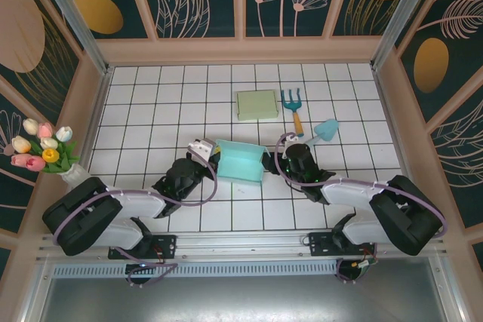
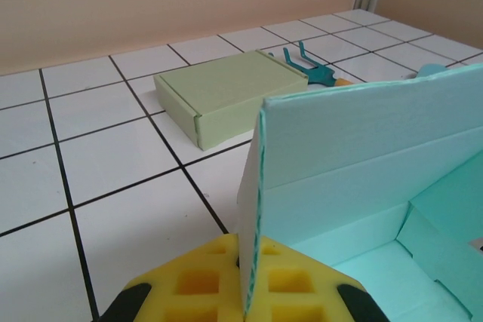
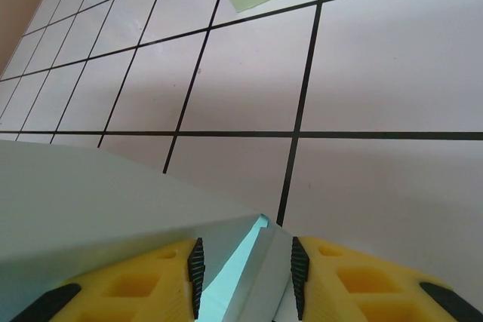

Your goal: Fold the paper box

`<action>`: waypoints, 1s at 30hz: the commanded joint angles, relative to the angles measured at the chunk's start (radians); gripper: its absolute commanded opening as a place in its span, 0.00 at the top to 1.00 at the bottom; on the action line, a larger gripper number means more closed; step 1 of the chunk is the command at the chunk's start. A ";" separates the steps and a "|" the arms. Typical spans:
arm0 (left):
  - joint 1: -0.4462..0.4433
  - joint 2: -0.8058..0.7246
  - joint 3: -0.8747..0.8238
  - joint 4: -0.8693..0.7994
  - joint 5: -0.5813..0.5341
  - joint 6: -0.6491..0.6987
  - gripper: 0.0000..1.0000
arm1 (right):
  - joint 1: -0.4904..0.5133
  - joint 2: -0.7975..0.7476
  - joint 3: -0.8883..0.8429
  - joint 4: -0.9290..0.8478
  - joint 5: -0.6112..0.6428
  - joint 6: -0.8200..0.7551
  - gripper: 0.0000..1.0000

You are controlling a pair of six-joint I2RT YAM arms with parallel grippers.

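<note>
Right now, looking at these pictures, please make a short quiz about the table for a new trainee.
1. True or false: the green box is already folded shut.
2. Which lies nearest the rake? A the flowers; B the shovel; C the arm bases.
3. How many grippers hold the teal box?
Key: 1 true. 2 B. 3 one: the left gripper pinches a wall of it.

teal box (image 1: pixel 240 162): 1 | green box (image 1: pixel 256 105): 1 | hand rake (image 1: pixel 293 103): 1 | trowel (image 1: pixel 324 131): 1 | tulip bunch (image 1: pixel 44 147): 1
</note>
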 commanded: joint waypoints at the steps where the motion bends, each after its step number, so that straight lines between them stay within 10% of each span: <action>1: -0.005 0.027 -0.018 0.071 0.080 -0.070 1.00 | 0.022 0.007 -0.003 0.046 -0.011 -0.024 0.61; 15: -0.048 0.214 -0.141 0.376 0.031 0.017 1.00 | 0.040 -0.045 -0.062 0.026 0.042 -0.041 0.61; 30: -0.089 0.138 -0.046 0.192 0.008 -0.127 1.00 | 0.042 -0.068 -0.074 0.027 0.054 -0.064 0.61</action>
